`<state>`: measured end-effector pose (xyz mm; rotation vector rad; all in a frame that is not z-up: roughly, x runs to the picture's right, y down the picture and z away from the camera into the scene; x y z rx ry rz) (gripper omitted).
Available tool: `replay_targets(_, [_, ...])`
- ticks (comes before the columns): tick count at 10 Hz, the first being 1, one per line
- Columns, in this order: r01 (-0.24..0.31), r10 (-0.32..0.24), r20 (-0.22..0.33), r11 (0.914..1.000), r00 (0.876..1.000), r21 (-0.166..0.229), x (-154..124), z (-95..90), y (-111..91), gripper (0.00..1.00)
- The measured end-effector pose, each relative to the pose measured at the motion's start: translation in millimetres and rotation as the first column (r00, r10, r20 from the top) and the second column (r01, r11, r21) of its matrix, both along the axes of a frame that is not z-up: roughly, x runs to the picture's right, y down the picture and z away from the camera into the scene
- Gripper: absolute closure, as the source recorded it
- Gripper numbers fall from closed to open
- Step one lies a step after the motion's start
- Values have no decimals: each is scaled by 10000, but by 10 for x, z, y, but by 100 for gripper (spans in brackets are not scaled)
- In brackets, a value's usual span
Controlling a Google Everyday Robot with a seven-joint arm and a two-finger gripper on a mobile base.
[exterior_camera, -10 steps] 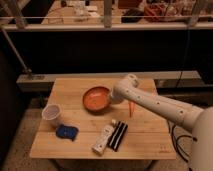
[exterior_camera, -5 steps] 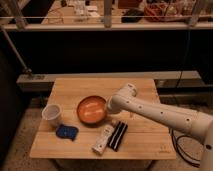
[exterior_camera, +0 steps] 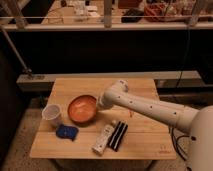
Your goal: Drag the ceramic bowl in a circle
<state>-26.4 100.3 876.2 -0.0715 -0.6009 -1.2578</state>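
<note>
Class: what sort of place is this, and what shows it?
Probably an indoor robotics lab or workshop: a wooden table, a railing behind it, cluttered tables beyond. The gripper is at the rim of the ceramic bowl.

bowl: orange-red, on wooden table, left of centre | gripper: at bowl's right rim, on white arm reaching in from the right | cup: white, just left of bowl | blue pad: before cup | white packet, black bar: side by side, near front edge
</note>
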Motion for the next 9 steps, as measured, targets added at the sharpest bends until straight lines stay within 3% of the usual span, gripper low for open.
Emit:
replay_targets(2, [-517, 517, 281, 9987, 9983, -7, 13, 224, -299, 93])
replay_targets(5, [-1145, 1144, -276, 9934, 9930, -6, 205, 470, -523, 93])
replay_targets(7, [-1566, 1560, -922, 9877, 9834, 1, 525, 464, -488, 93])
replay_targets(9, [-1982, 1952, -1565, 9802, 9682, -35, 868, 335, -309, 93])
